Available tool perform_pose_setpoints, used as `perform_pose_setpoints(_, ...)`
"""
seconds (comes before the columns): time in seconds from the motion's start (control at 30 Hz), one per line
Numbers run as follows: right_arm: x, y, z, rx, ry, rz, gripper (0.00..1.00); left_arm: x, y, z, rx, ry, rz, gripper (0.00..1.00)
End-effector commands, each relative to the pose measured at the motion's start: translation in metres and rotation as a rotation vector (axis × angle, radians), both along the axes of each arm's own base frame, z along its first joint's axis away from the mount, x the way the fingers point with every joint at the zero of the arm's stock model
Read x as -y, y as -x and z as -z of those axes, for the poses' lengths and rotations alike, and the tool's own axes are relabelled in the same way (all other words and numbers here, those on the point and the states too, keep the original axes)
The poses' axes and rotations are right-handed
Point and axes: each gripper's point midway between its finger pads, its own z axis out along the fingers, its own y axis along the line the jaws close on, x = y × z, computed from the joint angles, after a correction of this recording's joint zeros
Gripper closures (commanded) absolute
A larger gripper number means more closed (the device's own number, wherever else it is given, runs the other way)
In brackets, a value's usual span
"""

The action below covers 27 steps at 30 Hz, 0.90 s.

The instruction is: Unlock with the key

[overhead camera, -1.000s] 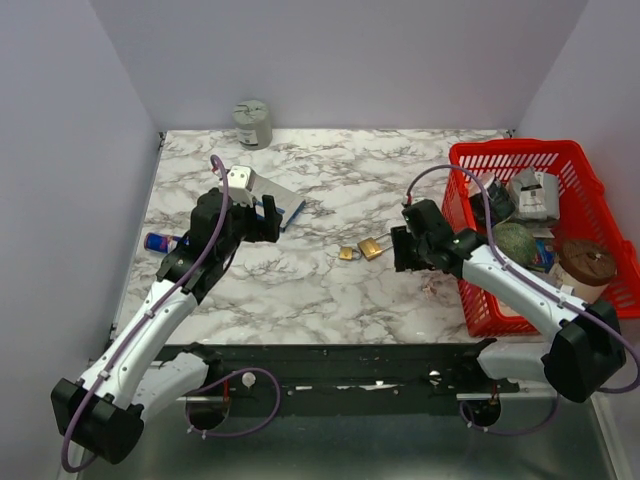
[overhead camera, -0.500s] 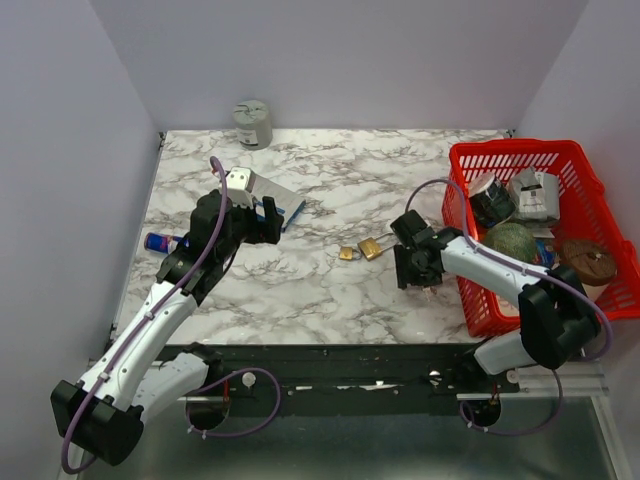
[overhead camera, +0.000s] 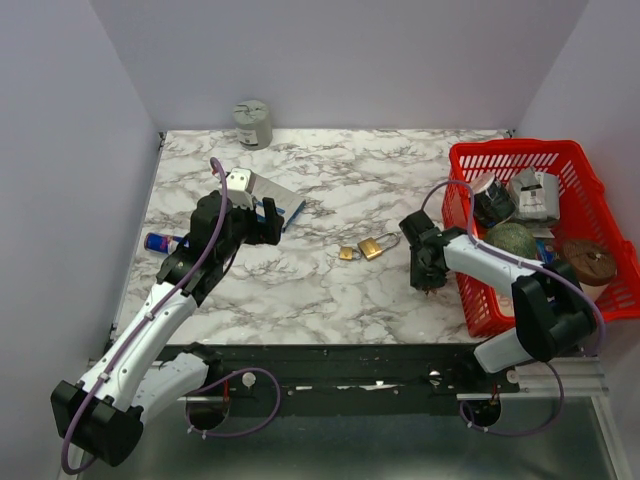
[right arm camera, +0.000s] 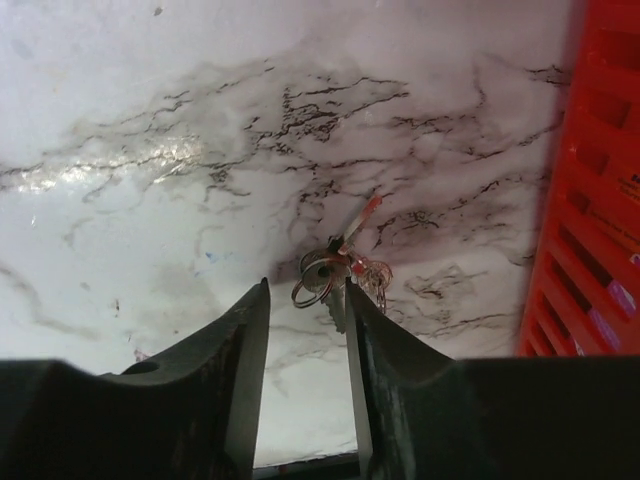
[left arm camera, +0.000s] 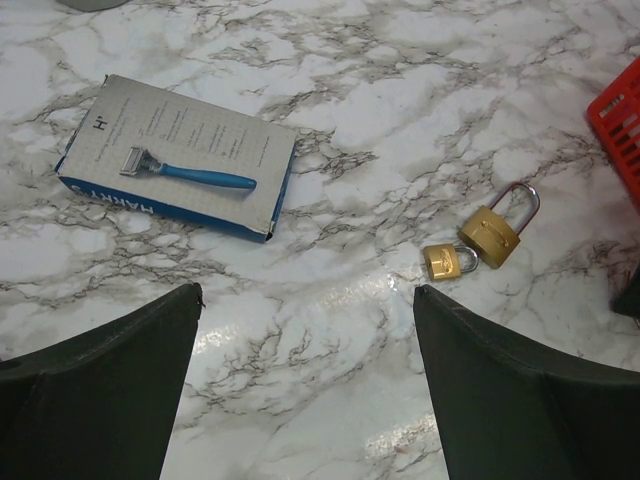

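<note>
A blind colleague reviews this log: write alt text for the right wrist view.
The right gripper, jaws partly open, hangs low over a bunch of keys, its dark fingers flanking the ring. They lie on the marble table, near the red basket at right.

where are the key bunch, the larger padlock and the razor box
key bunch (right arm camera: 335,270), right wrist view, on the overlapping rings
larger padlock (left arm camera: 490,237), left wrist view, on its brass body
razor box (left arm camera: 215,140), left wrist view, on its grey top face
</note>
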Motion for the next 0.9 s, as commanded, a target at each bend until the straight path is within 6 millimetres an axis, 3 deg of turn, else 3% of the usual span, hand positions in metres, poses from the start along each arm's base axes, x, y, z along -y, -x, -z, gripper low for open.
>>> perform_pose_setpoints(0.0,0.001,-0.005,0.008,0.009,0.002,0.013,0.57,0.002,0.003,-0.004,0.013,0.014,0.013,0.05)
perform_pose_setpoints(0.2,-0.005,-0.002,0.015,-0.01,-0.031,0.009,0.62,0.003,0.003,-0.002,0.009,0.014,0.018,0.05)
perform_pose_setpoints(0.4,-0.015,-0.002,0.009,-0.001,-0.091,-0.009,0.96,0.003,0.004,-0.003,0.011,0.015,0.019,0.05)
perform_pose_setpoints(0.5,-0.025,-0.004,0.001,0.009,-0.141,-0.038,0.99,0.004,0.005,-0.003,0.014,0.016,0.031,0.05)
perform_pose_setpoints(0.67,-0.07,-0.006,-0.035,0.077,-0.36,-0.204,0.99,0.021,0.013,-0.012,0.059,0.053,0.142,0.05)
perform_pose_setpoints(0.87,-0.116,-0.01,-0.107,0.224,-0.621,-0.38,0.99,0.065,0.04,-0.027,0.115,0.151,0.435,0.05)
